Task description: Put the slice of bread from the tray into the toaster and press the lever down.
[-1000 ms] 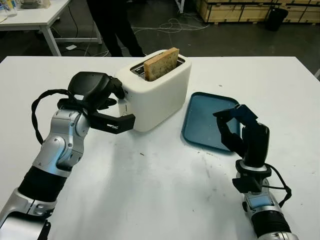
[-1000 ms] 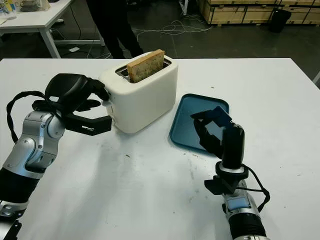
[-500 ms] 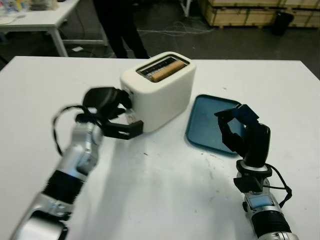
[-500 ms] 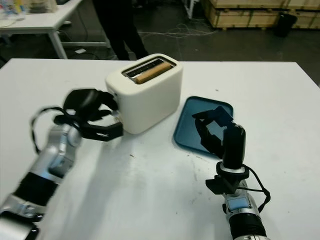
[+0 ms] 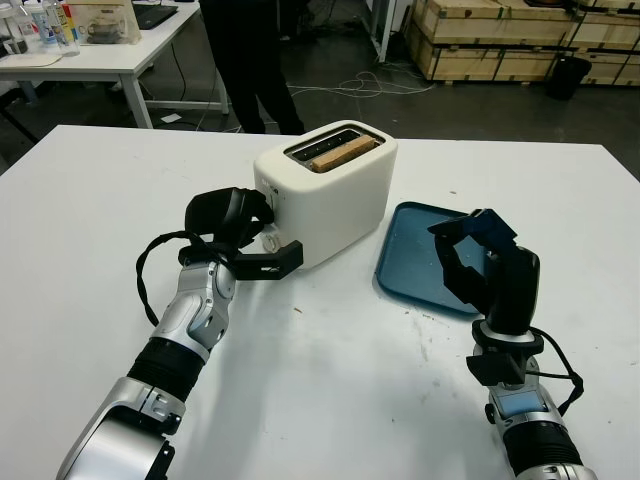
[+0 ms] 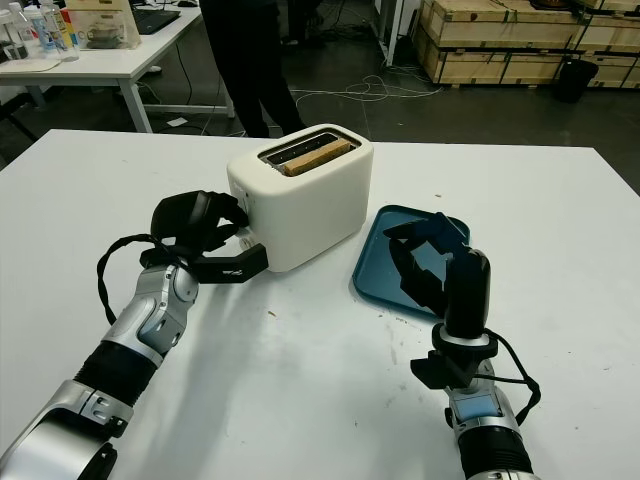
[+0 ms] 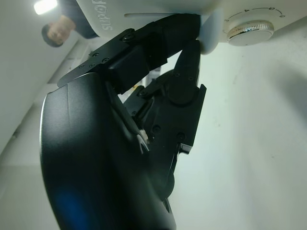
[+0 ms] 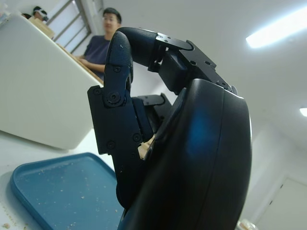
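Your left hand (image 5: 232, 214) crowds the toaster (image 5: 330, 190) end; bare table (image 5: 330, 380) lies open ahead, with the tray (image 5: 420, 255) just beside the toaster.

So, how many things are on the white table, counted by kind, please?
White plastic toaster: 1
Brown slice of bread, down in the toaster slot: 1
Blue plastic tray: 1
Total: 3

Workshop, wooden crates (image 5: 500, 40), floor cables (image 5: 370, 75), workbench (image 5: 90, 60)
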You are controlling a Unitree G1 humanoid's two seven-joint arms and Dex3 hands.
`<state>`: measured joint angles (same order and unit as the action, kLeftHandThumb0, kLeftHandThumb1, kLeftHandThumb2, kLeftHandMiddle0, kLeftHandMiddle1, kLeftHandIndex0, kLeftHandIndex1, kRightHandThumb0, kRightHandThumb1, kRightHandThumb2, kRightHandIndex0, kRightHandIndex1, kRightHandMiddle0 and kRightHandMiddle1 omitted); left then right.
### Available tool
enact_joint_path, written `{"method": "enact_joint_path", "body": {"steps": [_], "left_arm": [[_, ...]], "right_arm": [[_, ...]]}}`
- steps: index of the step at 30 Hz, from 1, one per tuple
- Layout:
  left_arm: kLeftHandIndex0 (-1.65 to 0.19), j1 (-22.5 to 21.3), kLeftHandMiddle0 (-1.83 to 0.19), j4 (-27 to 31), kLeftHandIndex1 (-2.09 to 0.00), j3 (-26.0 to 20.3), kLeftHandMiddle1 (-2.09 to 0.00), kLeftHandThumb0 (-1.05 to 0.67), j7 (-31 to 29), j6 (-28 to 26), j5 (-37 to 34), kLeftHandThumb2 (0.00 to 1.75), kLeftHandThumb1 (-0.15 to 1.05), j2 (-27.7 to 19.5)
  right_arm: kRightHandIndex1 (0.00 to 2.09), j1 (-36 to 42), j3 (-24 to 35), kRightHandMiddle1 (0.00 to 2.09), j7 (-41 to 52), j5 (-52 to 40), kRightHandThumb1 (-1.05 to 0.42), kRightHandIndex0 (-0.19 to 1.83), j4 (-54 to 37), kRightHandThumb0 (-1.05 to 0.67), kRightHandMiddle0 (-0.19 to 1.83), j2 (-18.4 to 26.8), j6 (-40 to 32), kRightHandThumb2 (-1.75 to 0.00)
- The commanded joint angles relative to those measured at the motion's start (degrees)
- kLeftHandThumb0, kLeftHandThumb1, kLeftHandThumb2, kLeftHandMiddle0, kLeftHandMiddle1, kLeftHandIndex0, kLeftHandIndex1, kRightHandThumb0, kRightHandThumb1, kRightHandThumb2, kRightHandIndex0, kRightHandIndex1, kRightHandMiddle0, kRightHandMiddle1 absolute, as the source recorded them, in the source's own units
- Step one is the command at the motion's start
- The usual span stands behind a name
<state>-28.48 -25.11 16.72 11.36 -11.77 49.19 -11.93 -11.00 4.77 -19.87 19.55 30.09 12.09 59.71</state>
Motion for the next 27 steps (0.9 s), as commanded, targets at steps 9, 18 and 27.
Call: {"method": "enact_joint_path", "body": {"steps": [9, 18, 27], "left_arm": [[-0.92, 10.4, -0.96, -3.9, 0.00, 9.4, -0.25, -0.21, -11.9, 1.1, -4.2, 0.41, 0.92, 5.6], [-0.80, 16.9, -0.95, 24.9, 0.00, 2.0, -1.73, -0.15, -3.2, 0.6, -7.3, 1.11, 0.55, 0.9], [-0.86, 18.1, -0.92, 32.6, -0.03, 0.7, -1.75, -0.16, -0.9, -0.4, -4.4, 1.12, 0.47, 0.0]], "right_arm": [[1.70, -0.4, 0.1, 1.18, 0.0, 0.0, -0.92, 0.64, 0.5, -0.45, 0.62, 0.1, 0.7, -0.35], [1.69, -0.3, -0.3, 1.19, 0.8, -1.1, -0.92, 0.64, 0.6, -0.45, 0.61, -0.1, 0.9, -0.35], [1.70, -0.4, -0.4, 1.20, 1.1, -0.8, -0.92, 0.64, -0.1, -0.45, 0.61, -0.1, 0.3, -0.35]]}}
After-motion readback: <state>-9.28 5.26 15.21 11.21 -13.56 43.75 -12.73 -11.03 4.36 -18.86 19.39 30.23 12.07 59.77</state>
